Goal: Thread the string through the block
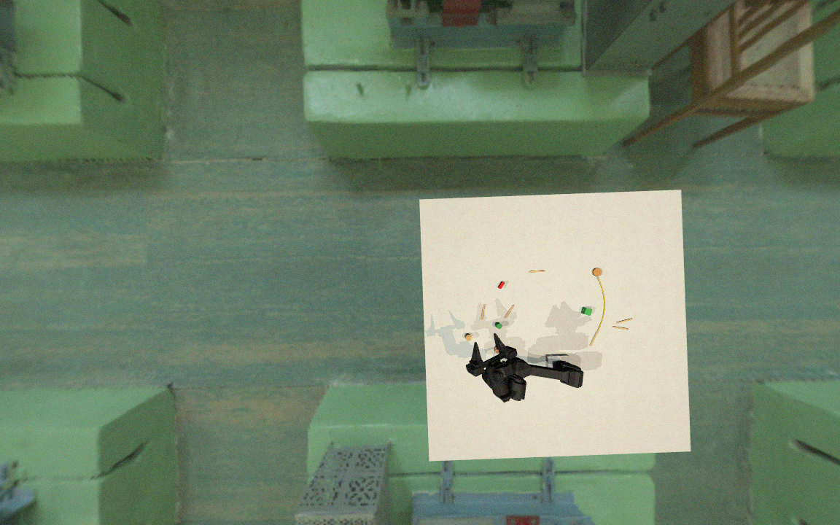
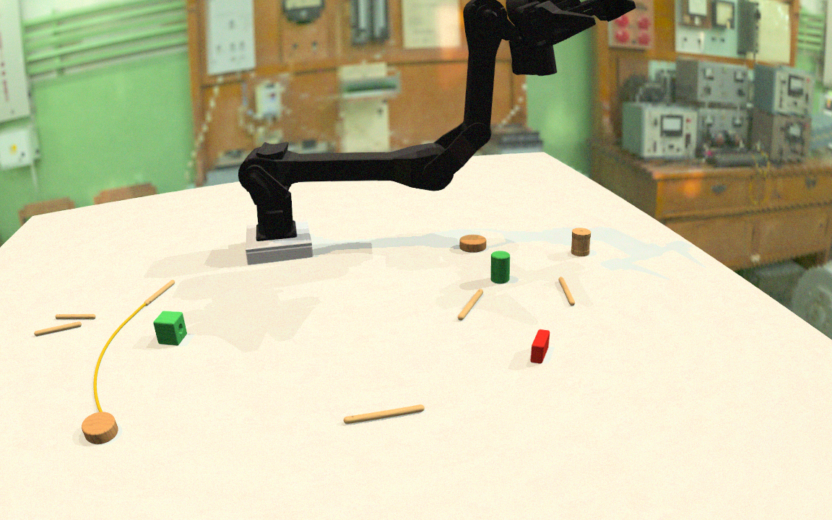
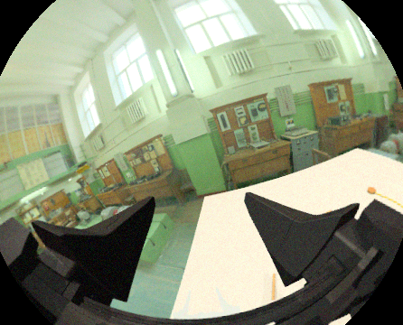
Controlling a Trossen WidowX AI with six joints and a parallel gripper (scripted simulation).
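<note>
The green block (image 1: 587,310) (image 2: 170,328) sits on the table, with a dark hole in its right face in the exterior view. The yellow string (image 1: 604,303) (image 2: 95,378) curves beside the block, outside it, from the round wooden button (image 1: 597,271) (image 2: 100,427) (image 3: 371,190) to the stick (image 1: 593,339) (image 2: 160,292). The stick lies on the table on the arm-base side of the block. My gripper (image 1: 485,340) (image 2: 613,14) (image 3: 201,200) is open and empty, high above the table and far from block and stick.
Two loose sticks (image 2: 75,315) (image 2: 58,328) lie beyond the string. Other sticks (image 2: 383,414) (image 2: 471,303) (image 2: 566,290), a red block (image 2: 539,347), a green cylinder (image 2: 500,267), a brown cylinder (image 2: 581,242) and a wooden disc (image 2: 472,243) stand or lie apart from the green block.
</note>
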